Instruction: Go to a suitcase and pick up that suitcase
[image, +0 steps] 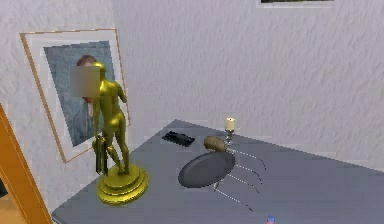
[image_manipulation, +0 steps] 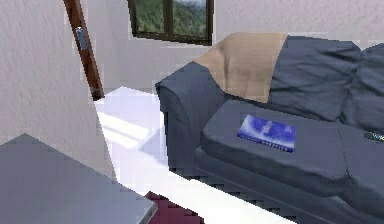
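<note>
A gold statue (image: 117, 140) of a standing figure rises from a round gold base on a grey tabletop (image: 300, 190) in the forward view. Near it lie a dark oval pan (image: 207, 170) with a brown lump (image: 215, 143) at its far end, a small black flat object (image: 179, 138) and a small candle holder (image: 230, 126). In the arm side view a dark blue sofa (image_manipulation: 300, 110) stretches across the right, with a tan blanket (image_manipulation: 245, 60) over its back and a blue book-like thing (image_manipulation: 268, 131) on its seat.
A framed picture (image: 70, 85) leans on the wall behind the statue. An orange-brown door edge (image: 20, 180) stands at the forward view's left. The grey table's corner (image_manipulation: 60, 185) fills the arm side view's lower left. A window (image_manipulation: 170, 18) and brown door frame (image_manipulation: 85, 45) stand beyond white floor (image_manipulation: 130, 115).
</note>
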